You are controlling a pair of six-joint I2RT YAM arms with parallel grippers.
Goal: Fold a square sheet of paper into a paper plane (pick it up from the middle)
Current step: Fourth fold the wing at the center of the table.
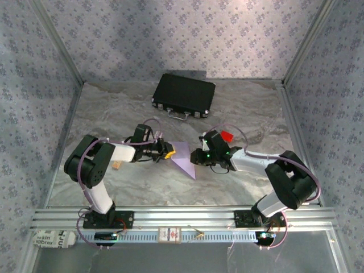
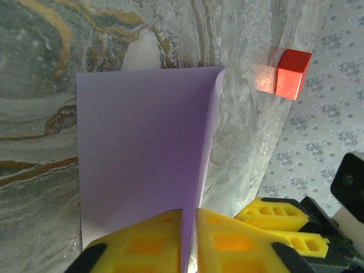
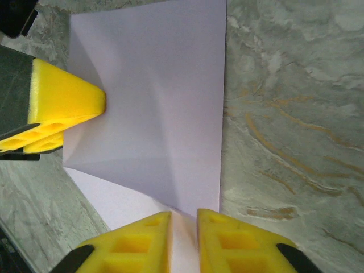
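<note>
A: Position of square sheet of paper (image 1: pixel 185 160)?
B: Mid-surface (image 1: pixel 250 114), partly folded, between left gripper (image 1: pixel 166 151) and right gripper (image 1: pixel 198 157). Well apart from black case (image 1: pixel 183 95). Red block (image 1: pixel 226 136) near, just behind right gripper.
A: Jaws?
B: Left: closed on one edge of the sheet, a pad on each face. Right: narrow gap with paper rising through it; pinching or loose, impossible to tell.
A: Handling?
B: Judged very light, limp, easily creased or torn, probably slippery against foam pads. Best taken lightly at an edge or midway along the fold, without dragging.
</note>
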